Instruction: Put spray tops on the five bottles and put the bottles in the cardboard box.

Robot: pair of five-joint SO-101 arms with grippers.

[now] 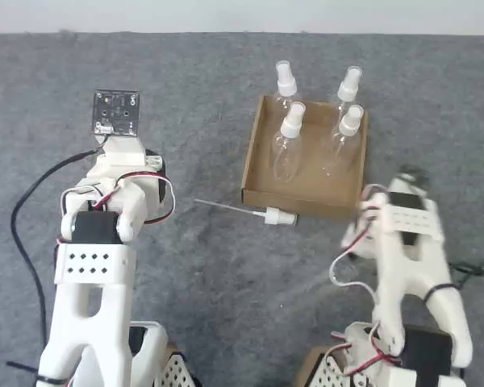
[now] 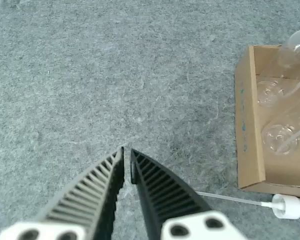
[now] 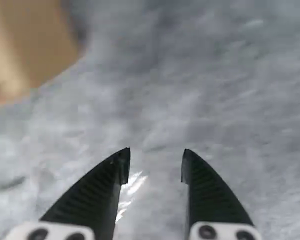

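Grey felt mat [image 1: 202, 97] covers the whole table.

Cardboard box [image 1: 300, 201]: shallow and open-topped, on the far right part of the mat.

My left claw [image 2: 126, 150]: over bare mat, well to the left of the box. Tips are drawn together with only a hairline slit between them, and there is nothing in the grip.

My right claw [image 3: 155, 157]: fingers apart over the mat, close to the box's near right corner. A pale glint lies on the mat between the fingers. I cannot tell what it is.

Bottles [image 1: 286, 153]: four clear ones inside the box, two far and two near. Each wears a white spray top.

Loose spray top [image 1: 279, 217]: lying on the mat just beside the box's near wall. Its thin tube points left, away from the box.
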